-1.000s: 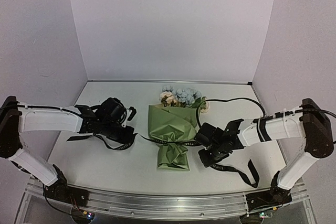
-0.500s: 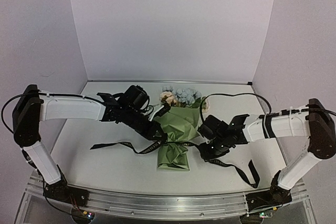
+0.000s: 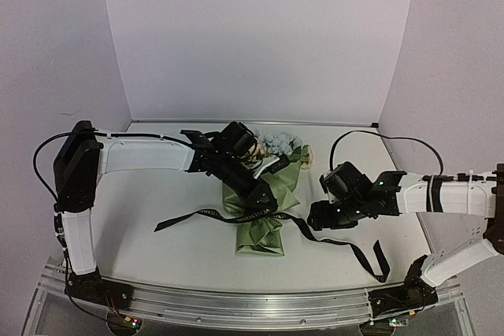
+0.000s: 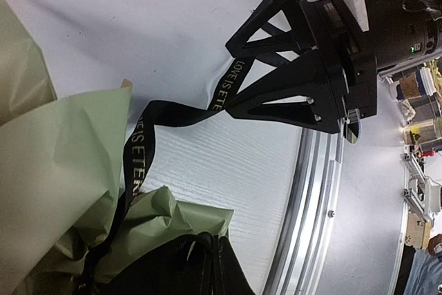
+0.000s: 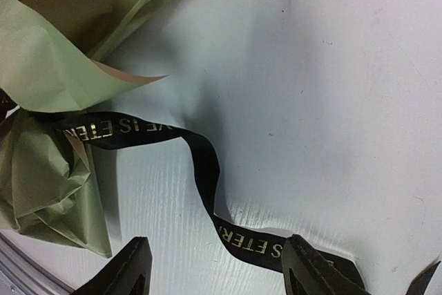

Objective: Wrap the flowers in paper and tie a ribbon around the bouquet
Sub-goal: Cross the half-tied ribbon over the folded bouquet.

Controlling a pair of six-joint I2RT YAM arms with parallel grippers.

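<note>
On the white table (image 3: 150,194) the wrapped bouquet (image 3: 260,234) lies with flowers (image 3: 277,144) toward the back wall (image 3: 252,37), the left gripper (image 3: 266,201), jaws together, bearing on its cinched waist seemingly to pin the black ribbon (image 5: 202,160) there, while the right gripper (image 5: 217,267), jaws apart, straddles the slack tail.

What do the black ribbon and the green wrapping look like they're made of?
The ribbon looks like thin woven fabric, slightly satiny, with pale printed lettering; it twists and flops limply. The wrapping looks like thin matte paper, green with a tan reverse, holding sharp creases and crumples.
</note>
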